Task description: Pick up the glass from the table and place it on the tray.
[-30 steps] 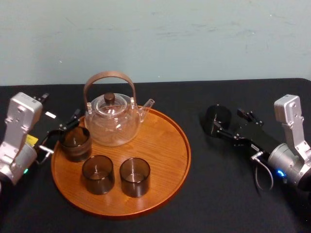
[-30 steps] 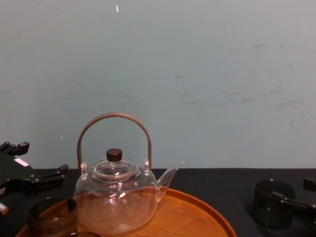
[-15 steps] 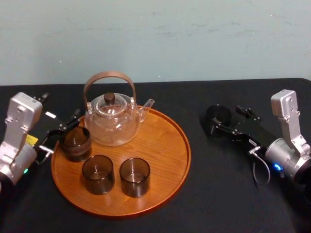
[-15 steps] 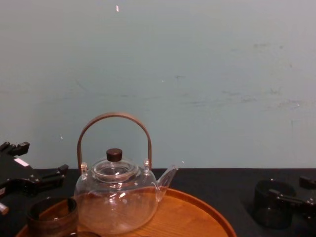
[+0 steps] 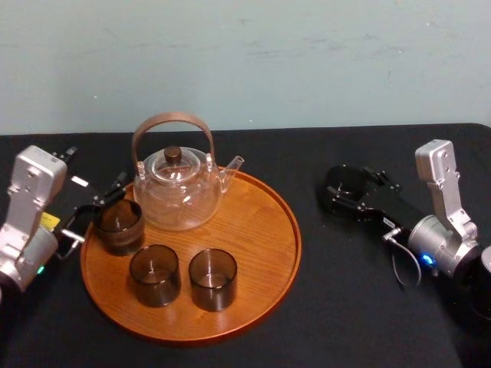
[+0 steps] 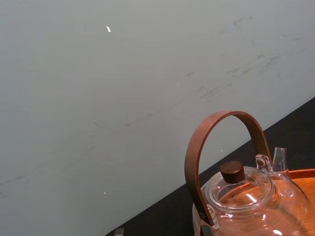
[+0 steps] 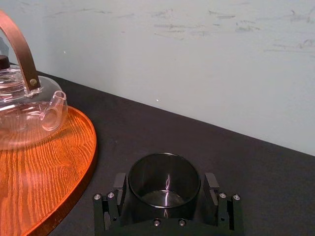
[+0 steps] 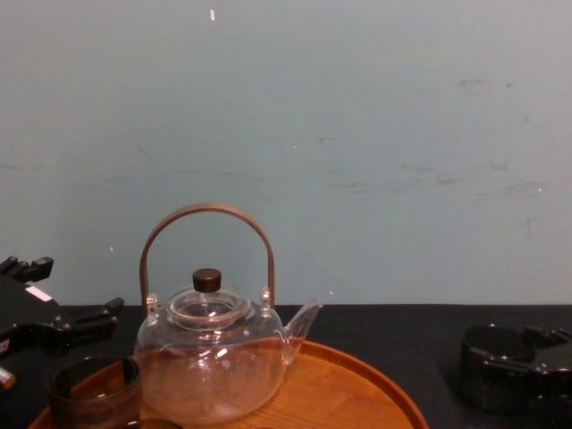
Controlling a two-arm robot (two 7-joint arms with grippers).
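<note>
Right wrist view: spread fingers [image 7: 119, 189] of the right gripper [image 7: 165, 183] have been pushed forward around the glass [image 7: 164, 199], seen standing on the tabletop [image 7: 162, 132] beside the tray [image 7: 44, 167]. A squeeze is judged next. The left gripper [image 5: 100, 201] is parked, spread, at the tray's opposite rim.

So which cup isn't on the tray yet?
The glass standing on the black table, inside the open right gripper. The other three glasses all sit on the tray.
</note>
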